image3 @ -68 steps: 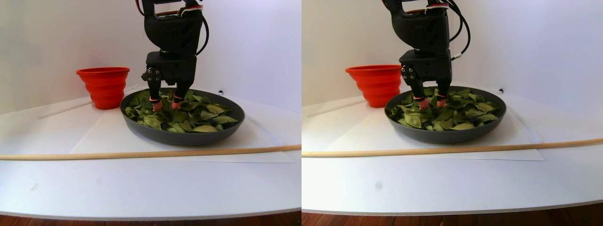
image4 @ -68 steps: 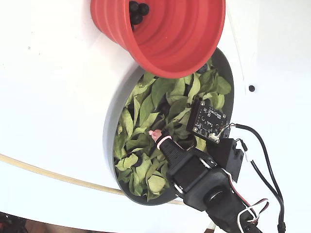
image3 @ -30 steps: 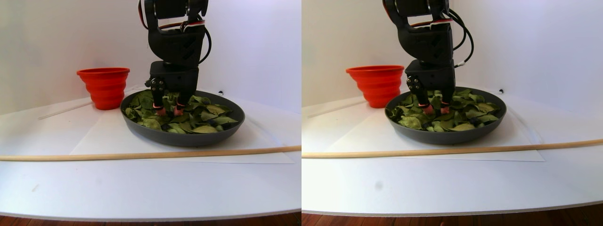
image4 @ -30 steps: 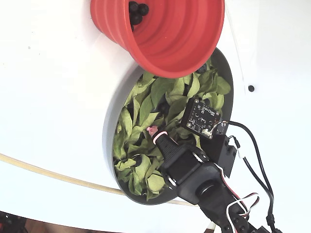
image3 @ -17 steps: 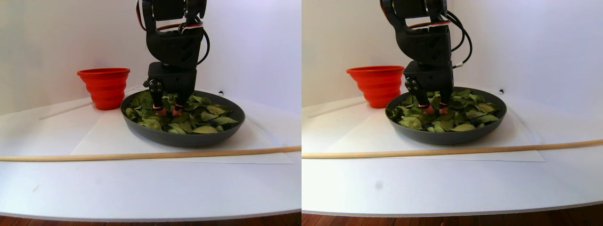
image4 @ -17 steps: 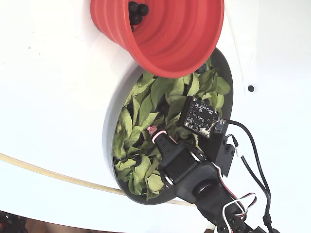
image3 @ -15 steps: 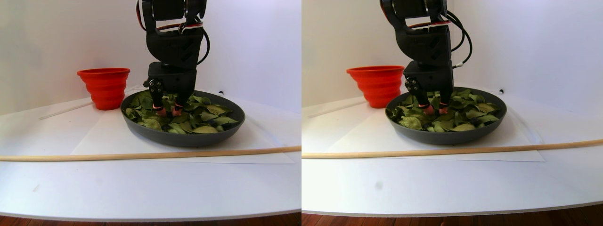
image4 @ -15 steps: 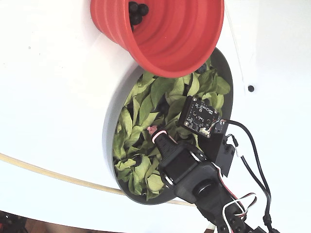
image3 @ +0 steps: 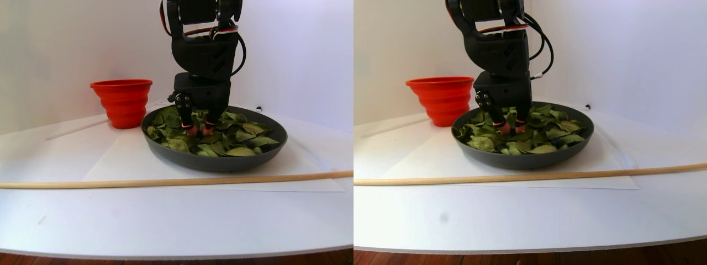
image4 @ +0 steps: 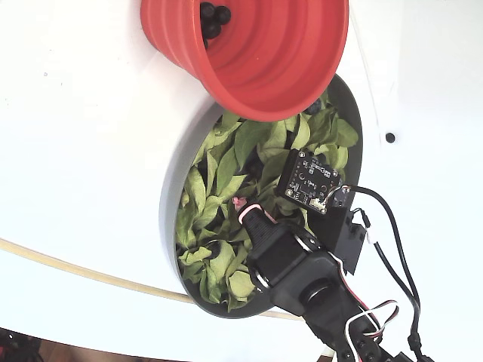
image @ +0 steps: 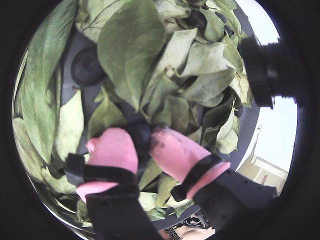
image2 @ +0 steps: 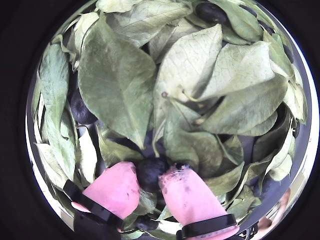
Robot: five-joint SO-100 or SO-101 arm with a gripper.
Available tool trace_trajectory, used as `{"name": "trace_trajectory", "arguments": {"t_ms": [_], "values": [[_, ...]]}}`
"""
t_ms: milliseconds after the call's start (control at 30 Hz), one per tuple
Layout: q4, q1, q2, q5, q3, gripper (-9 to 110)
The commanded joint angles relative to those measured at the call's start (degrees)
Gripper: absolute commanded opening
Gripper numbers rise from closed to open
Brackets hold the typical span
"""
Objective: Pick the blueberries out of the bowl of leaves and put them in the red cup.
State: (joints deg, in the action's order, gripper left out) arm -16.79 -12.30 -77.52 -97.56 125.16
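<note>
Your hand [image2: 150, 187] pinches a blueberry [image2: 150, 172] at six o'clock among the leaves [image2: 120, 80]; at least four berries [image4: 212, 19] already sit in the red cup [image4: 264, 68]; several remain.

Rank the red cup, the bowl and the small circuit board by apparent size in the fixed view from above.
1. The red cup and the bowl look similar; the cup sits nearer the camera and covers part of the bowl, so no ranking.
2. The circuit board, clearly smallest.
</note>
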Motion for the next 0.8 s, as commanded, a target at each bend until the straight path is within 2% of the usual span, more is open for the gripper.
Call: {"name": "trace_trajectory", "arguments": {"t_ms": [0, 767], "values": [[0.9, -0.3, -2.9, -0.3, 0.8, 7], [6.3, 1.1, -14.1, -0.5, 3.1, 7]]}}
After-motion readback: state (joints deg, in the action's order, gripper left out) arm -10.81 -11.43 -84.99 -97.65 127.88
